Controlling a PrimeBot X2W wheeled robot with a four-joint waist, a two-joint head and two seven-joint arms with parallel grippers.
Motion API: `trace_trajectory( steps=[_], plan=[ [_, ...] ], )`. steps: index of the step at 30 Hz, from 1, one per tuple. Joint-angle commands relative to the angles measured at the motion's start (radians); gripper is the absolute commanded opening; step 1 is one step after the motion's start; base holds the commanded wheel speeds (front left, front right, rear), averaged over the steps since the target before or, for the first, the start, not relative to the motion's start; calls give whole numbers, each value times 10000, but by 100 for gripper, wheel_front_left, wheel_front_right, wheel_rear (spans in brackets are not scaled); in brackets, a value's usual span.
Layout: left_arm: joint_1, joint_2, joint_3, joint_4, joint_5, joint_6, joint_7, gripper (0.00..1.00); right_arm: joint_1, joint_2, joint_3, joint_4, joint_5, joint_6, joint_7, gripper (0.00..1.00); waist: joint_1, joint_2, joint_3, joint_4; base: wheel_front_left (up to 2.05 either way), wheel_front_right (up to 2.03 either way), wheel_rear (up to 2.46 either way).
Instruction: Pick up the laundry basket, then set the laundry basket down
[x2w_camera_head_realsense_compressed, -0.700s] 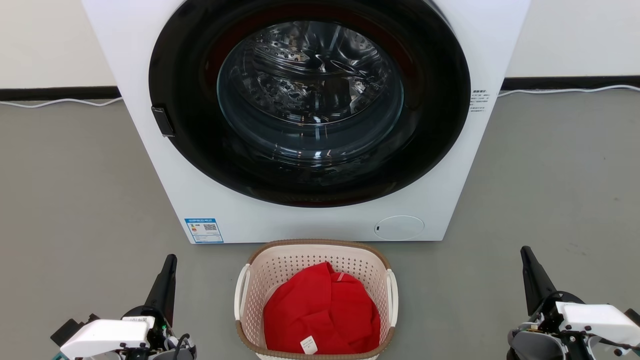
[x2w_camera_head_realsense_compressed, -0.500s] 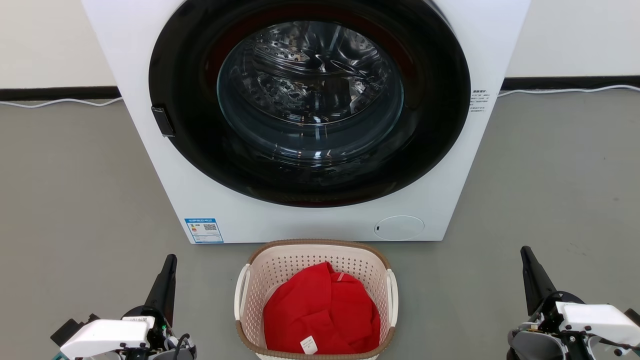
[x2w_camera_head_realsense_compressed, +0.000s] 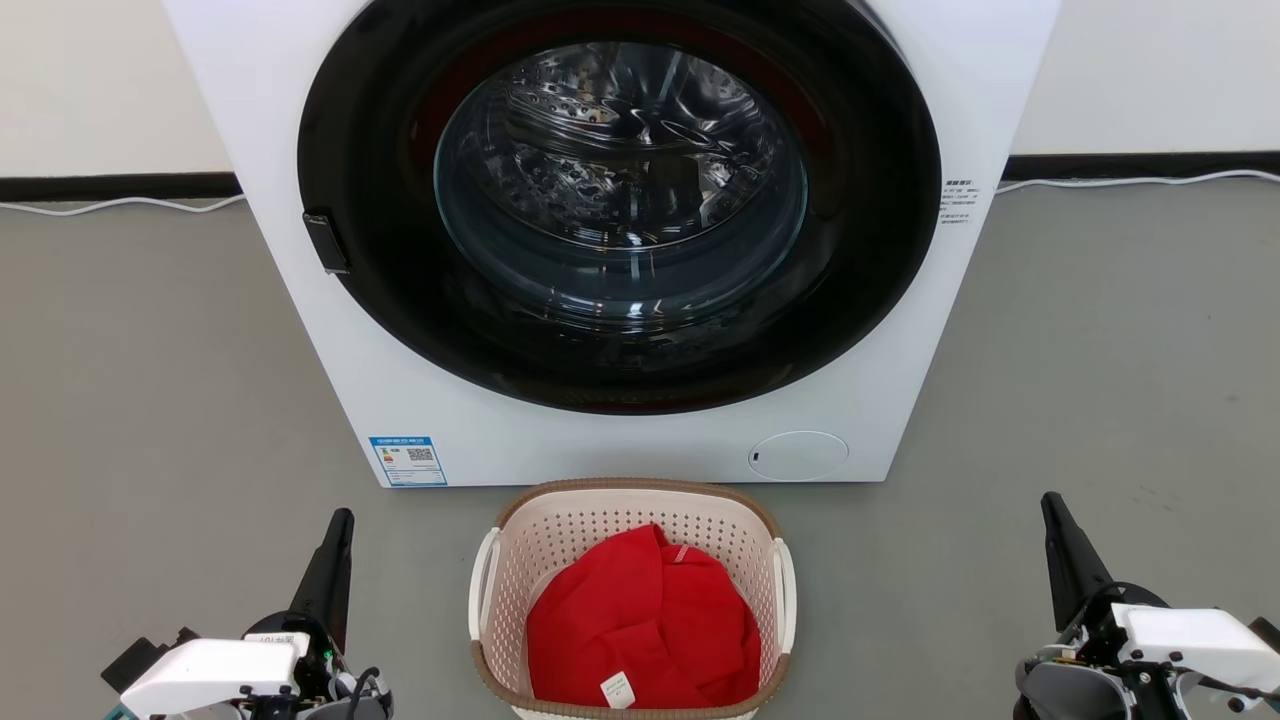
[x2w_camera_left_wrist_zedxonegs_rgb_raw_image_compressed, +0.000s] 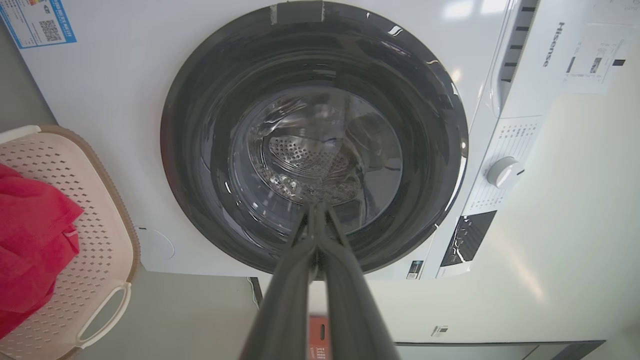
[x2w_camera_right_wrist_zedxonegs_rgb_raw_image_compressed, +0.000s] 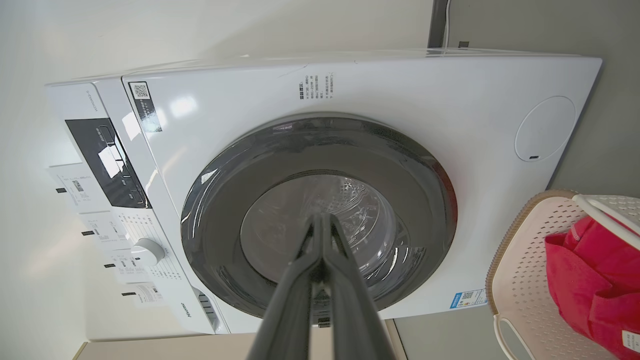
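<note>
The laundry basket (x2w_camera_head_realsense_compressed: 600, 520) stands on the grey floor just in front of the washing machine, cream-pink and perforated, with a brown rim and white side handles. A red garment (x2w_camera_head_realsense_compressed: 640, 625) lies inside it. My left gripper (x2w_camera_head_realsense_compressed: 342, 520) is at the lower left, well left of the basket, fingers pressed together and empty. My right gripper (x2w_camera_head_realsense_compressed: 1050, 503) is at the lower right, well clear of the basket, also shut and empty. The basket (x2w_camera_left_wrist_zedxonegs_rgb_raw_image_compressed: 95, 220) shows at the left edge of the left wrist view, and the basket (x2w_camera_right_wrist_zedxonegs_rgb_raw_image_compressed: 520, 270) at the right edge of the right wrist view.
A white front-loading washing machine (x2w_camera_head_realsense_compressed: 900, 330) with a round dark glass door (x2w_camera_head_realsense_compressed: 620, 200) stands right behind the basket. White cables (x2w_camera_head_realsense_compressed: 110, 203) run along the wall base. Grey floor (x2w_camera_head_realsense_compressed: 160, 400) spreads on both sides.
</note>
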Motion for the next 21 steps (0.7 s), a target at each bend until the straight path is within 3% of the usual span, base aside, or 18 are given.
trace_trajectory(
  steps=[1, 21],
  plan=[
    [-538, 100, 293, -220, -3, -73, 62, 0, -412, -35, 190, -284, -26, 2, 104, 0, 0, -1, 0, 0, 0, 0, 0],
    [-538, 100, 293, -220, -3, -73, 62, 0, -412, -35, 190, -284, -26, 2, 104, 0, 0, -1, 0, 0, 0, 0, 0]
  ],
)
